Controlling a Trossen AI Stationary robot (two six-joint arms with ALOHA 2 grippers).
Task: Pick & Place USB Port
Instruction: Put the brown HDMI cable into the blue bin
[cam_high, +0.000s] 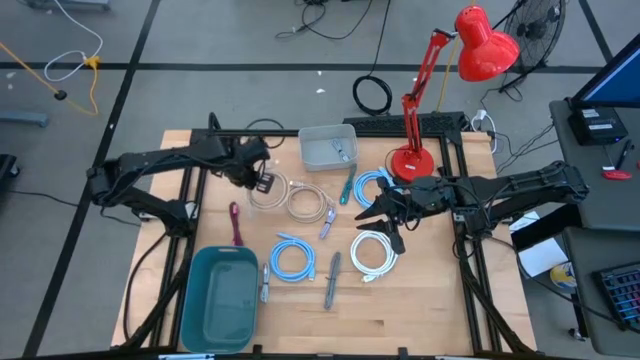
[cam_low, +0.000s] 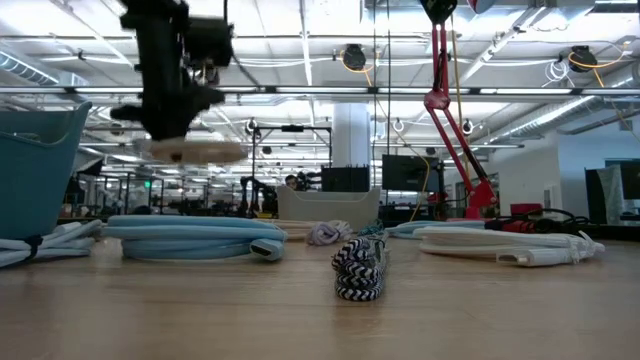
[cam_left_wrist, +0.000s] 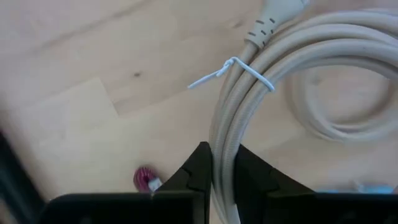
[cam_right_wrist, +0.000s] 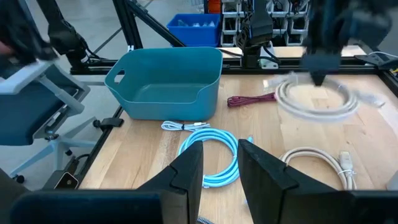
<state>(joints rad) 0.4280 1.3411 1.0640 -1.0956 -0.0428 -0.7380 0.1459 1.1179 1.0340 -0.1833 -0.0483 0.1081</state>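
High view: left gripper (cam_high: 262, 182) is seen lifting a beige coiled cable (cam_high: 268, 190) near the teal bin (cam_high: 220, 300).
Low view: coil hangs clear of the table.
Left wrist view: fingers (cam_left_wrist: 198, 169) clenched on several strands (light, floppy; best gripped near the tie).
Right wrist view: right gripper (cam_right_wrist: 219, 168) idle, parted, empty.
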